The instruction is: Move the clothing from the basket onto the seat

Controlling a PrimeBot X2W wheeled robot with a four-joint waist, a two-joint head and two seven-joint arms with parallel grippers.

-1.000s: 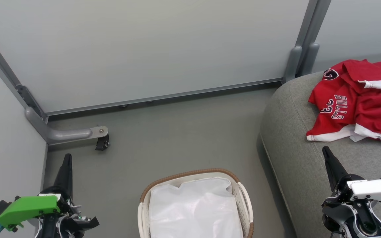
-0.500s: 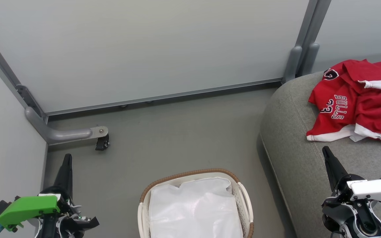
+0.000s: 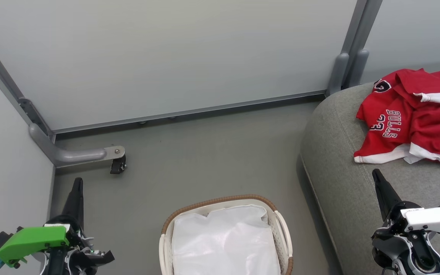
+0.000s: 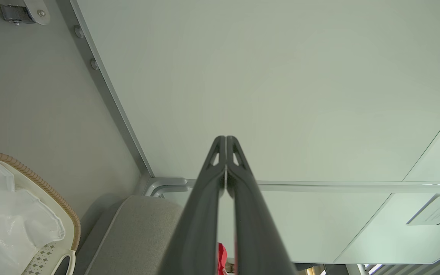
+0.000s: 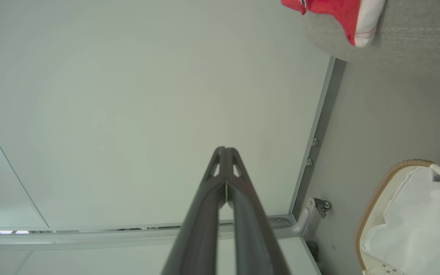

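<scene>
The red clothing with "BULLS" and 33 lies crumpled on the grey seat at the right; a red-and-white corner of the clothing lies flat on the seat top. The white basket with a brown rim stands on the floor at bottom centre, holding just its white liner. My left gripper is shut and empty at the lower left, beside the wall panel. My right gripper is shut and empty above the seat's front, short of the clothing. Both wrist views show fingertips pressed together, left gripper, right gripper.
Pale partition panels close off the back and left. A grey partition foot with a black caster juts onto the floor at the left. Grey floor lies between basket, panels and seat.
</scene>
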